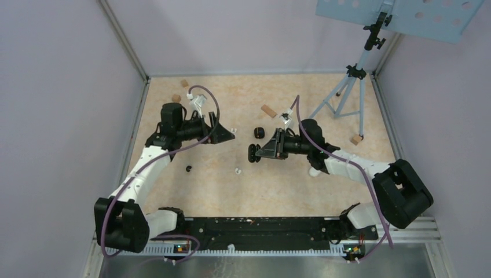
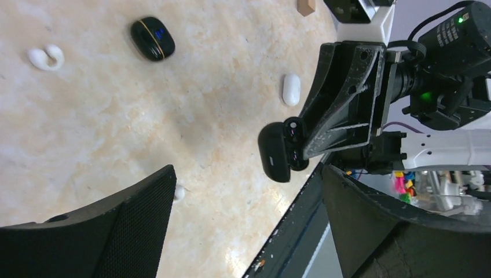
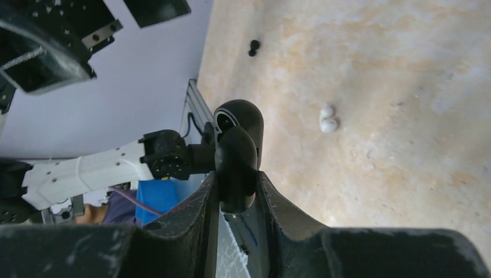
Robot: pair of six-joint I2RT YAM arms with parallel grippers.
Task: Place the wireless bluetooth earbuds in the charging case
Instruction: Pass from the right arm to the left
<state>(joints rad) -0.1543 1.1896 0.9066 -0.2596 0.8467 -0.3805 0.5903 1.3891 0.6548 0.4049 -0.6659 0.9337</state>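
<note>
- White earbuds (image 3: 328, 119) loose on the desk (image 1: 289, 191), two pale beads touching each other, near its middle.
- Black earbuds (image 3: 253, 47) loose on the desk too, a tiny dark pair, well apart from the white ones and on the left arm's side.
- One more white earbud (image 2: 45, 58), C-shaped, flat on the desk near the closed black case (image 2: 152, 38).
- All of these out on bare desk, touching neither hand.
- Open black case (image 3: 236, 147) clamped between the fingers of the right hand (image 3: 234, 179), lid swung back on its hinge; inside too dark to make out.
- Right hand closed tight on that case, pointing across the middle of the desk toward the left hand (image 2: 248, 174).
- Left hand spread wide with nothing between its fingers, facing the held case, close but apart from it.
- Closed black case flat on the desk just beside the right hand, with a gold seam and a small blue light.
- White case (image 2: 291, 90), a smooth oval, on the desk near the right hand.
- Wooden blocks (image 1: 268, 110) scattered along the far part of the desk.
- Tripod (image 1: 347, 87) in the far right corner.
</note>
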